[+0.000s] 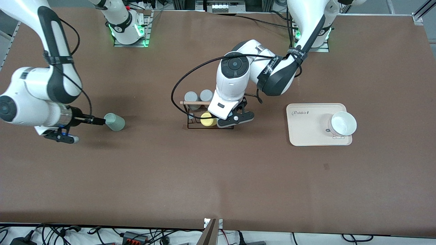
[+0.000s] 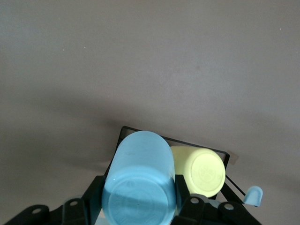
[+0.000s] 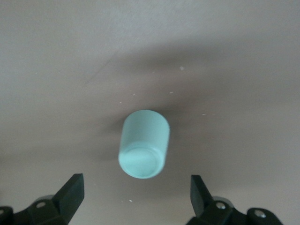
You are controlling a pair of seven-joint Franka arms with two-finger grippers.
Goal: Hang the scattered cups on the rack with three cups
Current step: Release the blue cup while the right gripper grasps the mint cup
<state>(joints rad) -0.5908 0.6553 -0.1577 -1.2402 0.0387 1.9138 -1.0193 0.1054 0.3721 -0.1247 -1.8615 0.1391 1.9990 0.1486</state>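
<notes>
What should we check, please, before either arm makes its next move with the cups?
1. Left gripper shut on the blue cup: ok.
2. Blue cup at the rack, beside the yellow cup: ok.
3. Blue cup seated on a peg: cannot tell.
4. Right gripper open, fingers still above and short of the mint cup: ok.
5. Mint cup gripped: not ok, fingers are apart from it.
6. Grey cups on the rack: ok.
</notes>
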